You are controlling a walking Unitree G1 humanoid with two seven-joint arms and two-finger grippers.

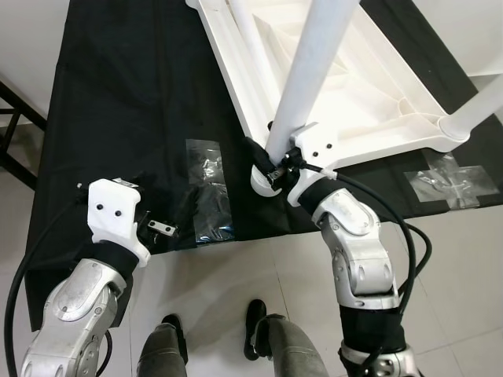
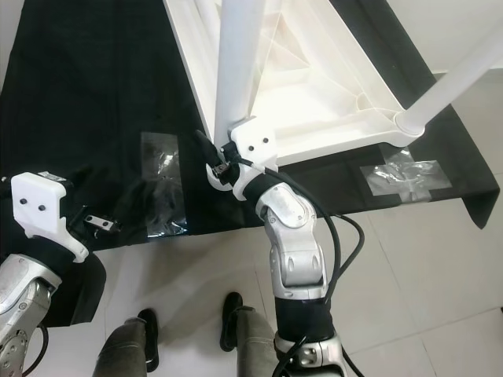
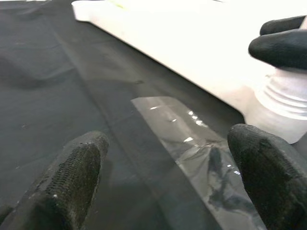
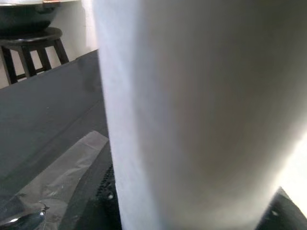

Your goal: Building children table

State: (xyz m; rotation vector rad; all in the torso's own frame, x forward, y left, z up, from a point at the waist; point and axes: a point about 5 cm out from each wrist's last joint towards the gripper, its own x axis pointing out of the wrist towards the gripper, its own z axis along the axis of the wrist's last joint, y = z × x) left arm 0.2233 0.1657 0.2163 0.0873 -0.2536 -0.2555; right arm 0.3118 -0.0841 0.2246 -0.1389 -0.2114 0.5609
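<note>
The white children's table [image 1: 346, 86] lies upside down on the black cloth [image 1: 118, 102] of the tabletop. The right gripper [image 1: 275, 161] is at the near corner of this table, with its jaws closed around the base of a white leg [image 1: 310, 71] that stands up from that corner. The left gripper [image 3: 168, 177] hovers over the cloth beside the table, jaws wide apart above a strip of clear tape.

Tabletop [image 1: 369, 94] on cloth [image 1: 126, 94]; clear tape [image 1: 208, 188] left, crossed clear tape right.
</note>
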